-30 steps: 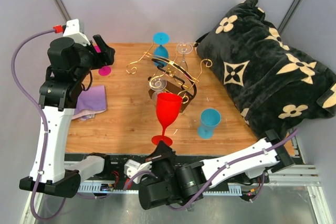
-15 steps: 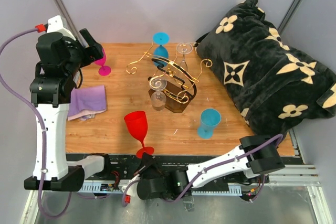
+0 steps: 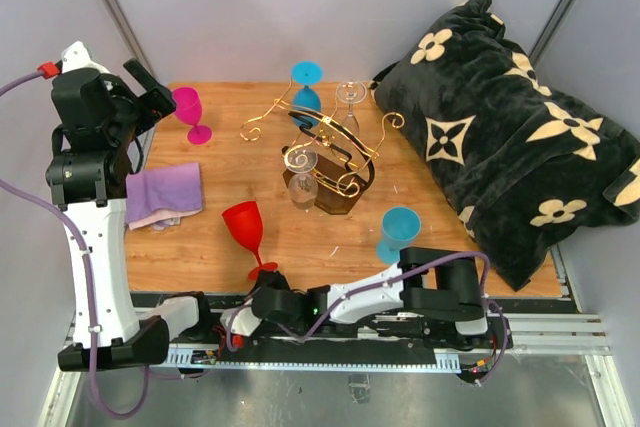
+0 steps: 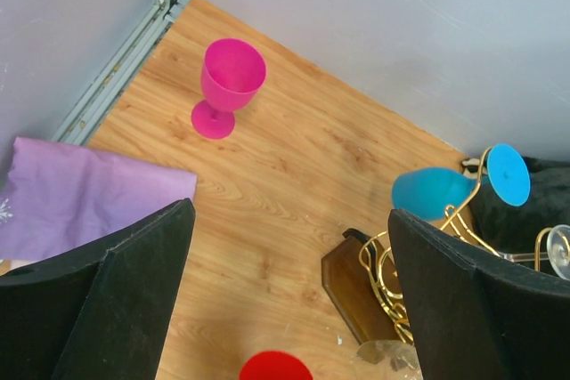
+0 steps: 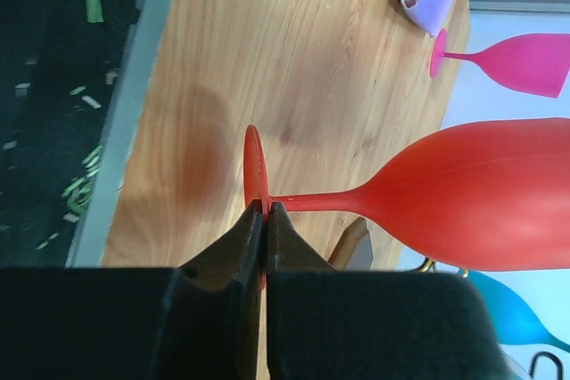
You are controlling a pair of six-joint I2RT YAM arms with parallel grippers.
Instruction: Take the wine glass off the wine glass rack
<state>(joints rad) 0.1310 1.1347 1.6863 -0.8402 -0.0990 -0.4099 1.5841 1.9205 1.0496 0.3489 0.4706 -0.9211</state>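
My right gripper is shut on the foot of a red wine glass. In the top view it holds that glass tilted just above the table's near edge, with the gripper under the foot. The wine glass rack, gold wire on a dark wooden base, stands mid-table apart from it; it carries a blue glass and clear glasses. My left gripper hovers open at the far left corner, above a pink glass standing upright. The rack shows at the left wrist view's lower right.
A purple cloth lies at the left edge. A second blue glass stands at the near right. A black patterned blanket fills the right side. Grey walls close in at the back and left.
My right arm has pulled the red glass left and down toward the table. My left gripper has opened wider and drawn back to the left.
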